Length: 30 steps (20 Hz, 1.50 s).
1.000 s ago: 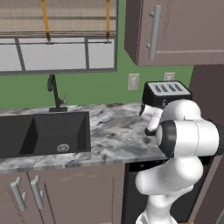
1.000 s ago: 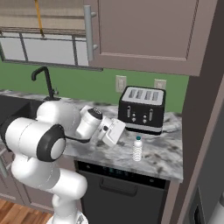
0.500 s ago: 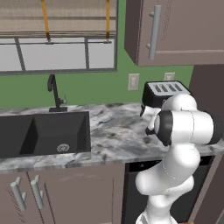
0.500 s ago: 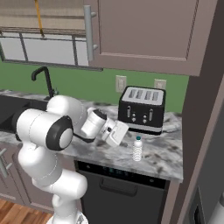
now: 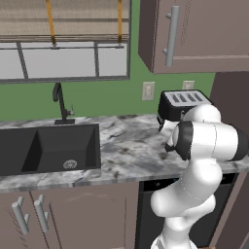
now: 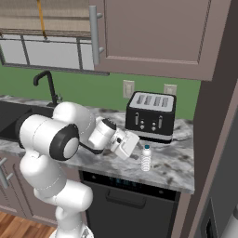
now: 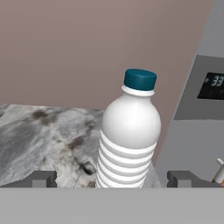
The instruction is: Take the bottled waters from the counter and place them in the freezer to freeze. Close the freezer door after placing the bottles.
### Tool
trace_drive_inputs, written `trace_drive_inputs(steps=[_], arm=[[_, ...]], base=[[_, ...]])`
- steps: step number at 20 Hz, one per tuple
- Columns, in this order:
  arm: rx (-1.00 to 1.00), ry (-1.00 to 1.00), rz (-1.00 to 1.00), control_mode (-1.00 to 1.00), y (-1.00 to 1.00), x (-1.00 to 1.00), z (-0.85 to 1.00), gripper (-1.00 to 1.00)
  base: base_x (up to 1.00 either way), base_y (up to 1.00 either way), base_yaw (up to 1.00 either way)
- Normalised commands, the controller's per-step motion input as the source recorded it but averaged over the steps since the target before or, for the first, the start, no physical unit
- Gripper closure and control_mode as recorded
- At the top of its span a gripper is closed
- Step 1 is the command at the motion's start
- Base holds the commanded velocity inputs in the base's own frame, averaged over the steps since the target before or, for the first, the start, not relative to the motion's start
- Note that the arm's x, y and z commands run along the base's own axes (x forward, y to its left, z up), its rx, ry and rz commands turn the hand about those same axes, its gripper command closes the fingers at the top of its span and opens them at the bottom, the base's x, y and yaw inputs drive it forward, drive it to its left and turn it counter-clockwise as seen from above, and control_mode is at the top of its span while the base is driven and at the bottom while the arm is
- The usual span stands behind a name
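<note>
The small whitish ribbed plastic water bottle with a dark teal cap (image 7: 129,135) stands upright on the grey-white marbled stone counter (image 6: 181,169), near its front edge and towards its right end, in front of the black four-slot toaster (image 6: 152,116). I judge it to be light but not empty, so it has some weight low down. The wall is thin plastic and smooth, so it can give a little under pressure and can slip. It is narrow at the base for its height, so a push from the side could tip it over. The best place to take hold seems to be the ribbed middle of the body, below the shoulder, where the ridges give some grip and stiffness. The cap and the neck are too small for a safe hold.

The white robot gripper with two dark finger tips (image 6: 129,145) is just beside the bottle, on the side towards the black inset sink (image 5: 48,148), and points at it almost level with the counter. In the hand view the bottle stands in the middle between the two finger tips (image 7: 43,179), which are spread wide and touch nothing. The gripper holds nothing. The bottle seems a little ahead of the tips, not yet between them, so I think a short advance is needed before closing.
</note>
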Motion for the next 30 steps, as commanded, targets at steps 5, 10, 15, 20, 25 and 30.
trace_drive_inputs(steps=[5, 10, 15, 20, 25, 30], arm=[[0.0, 0.0, 0.0, -1.0, -0.14, 0.0, 0.0, -1.0], [0.0, 0.0, 0.0, -1.0, -0.13, 0.0, 0.0, -1.0], [0.0, 0.0, 0.0, -1.0, -0.09, 0.0, 0.0, -1.0], [0.0, 0.0, 0.0, -1.0, -0.1, 0.0, -0.03, -1.0], [0.0, 0.0, 0.0, -1.0, -0.08, 0.0, -0.08, -1.0], [0.0, 0.0, 0.0, -1.0, -0.03, -0.17, -0.13, -1.0]], base=[[0.0, 0.0, 0.0], [0.0, 0.0, 0.0], [0.0, 0.0, 0.0], [0.0, 0.0, 0.0], [0.0, 0.0, 0.0], [0.0, 0.0, 0.0]])
